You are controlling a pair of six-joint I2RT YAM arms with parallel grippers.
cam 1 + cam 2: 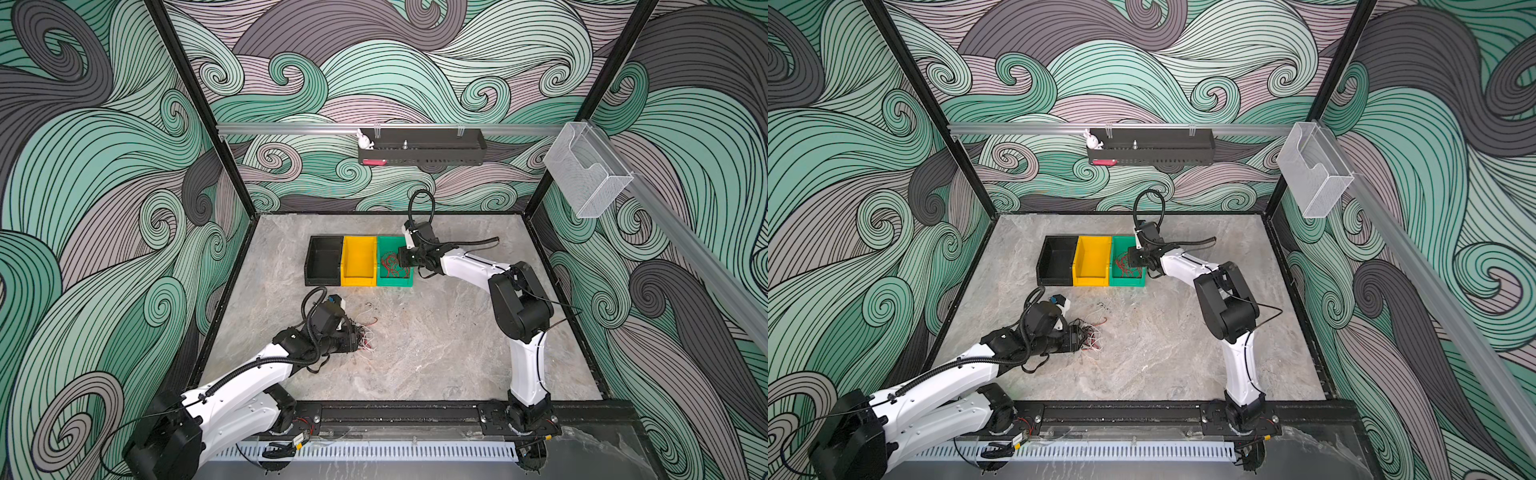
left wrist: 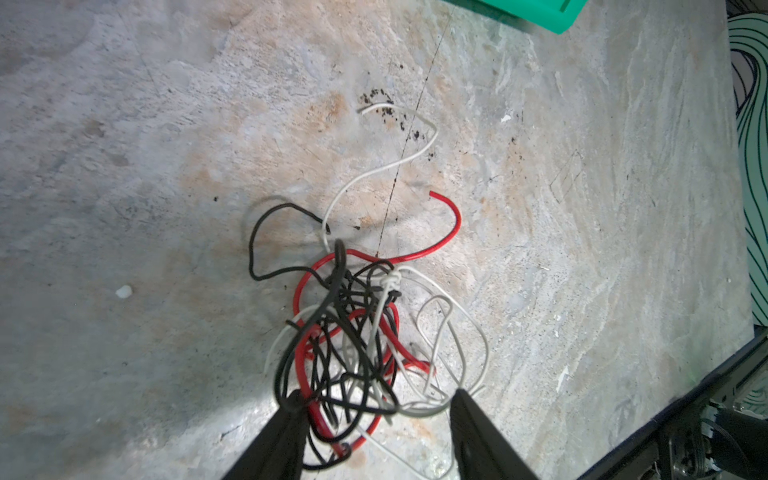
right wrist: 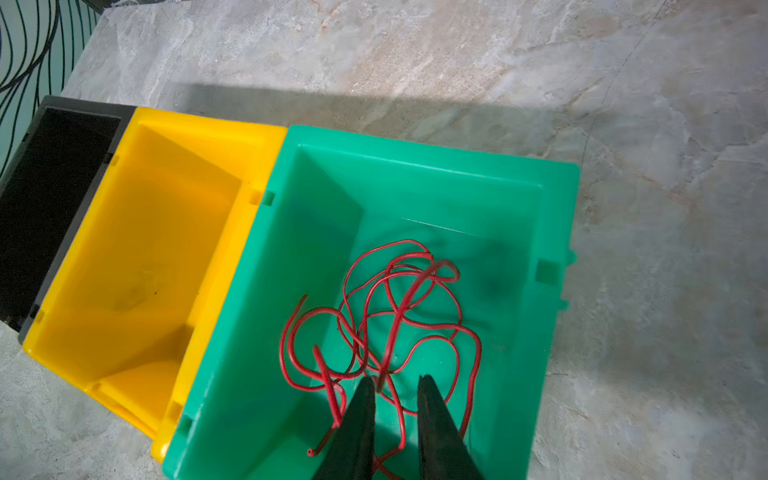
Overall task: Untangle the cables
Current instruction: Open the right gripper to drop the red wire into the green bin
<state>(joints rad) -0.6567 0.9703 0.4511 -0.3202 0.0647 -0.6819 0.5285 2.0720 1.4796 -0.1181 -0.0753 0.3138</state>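
Right wrist: red cables (image 3: 397, 320) inside green bin (image 3: 436, 160) walls

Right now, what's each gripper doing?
Left gripper: open, straddling the cable tangle.
Right gripper: slightly open above red cables in the green bin, clamping nothing.

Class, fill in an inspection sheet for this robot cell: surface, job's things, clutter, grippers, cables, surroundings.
Surface: grey marbled table, dark specks near the tangle.
Job's things: tangle of red, black and white wires on the table; loose red wires in the green bin.
Clutter: yellow bin and black bin, nothing seen inside.
Grippers: left gripper open, astride the tangle; right gripper slightly open over the green bin.
Cables: black ribbed hoses loop above both wrists.
Surroundings: wave-patterned walls; black shelf with a white rabbit; clear holder on the side rail.
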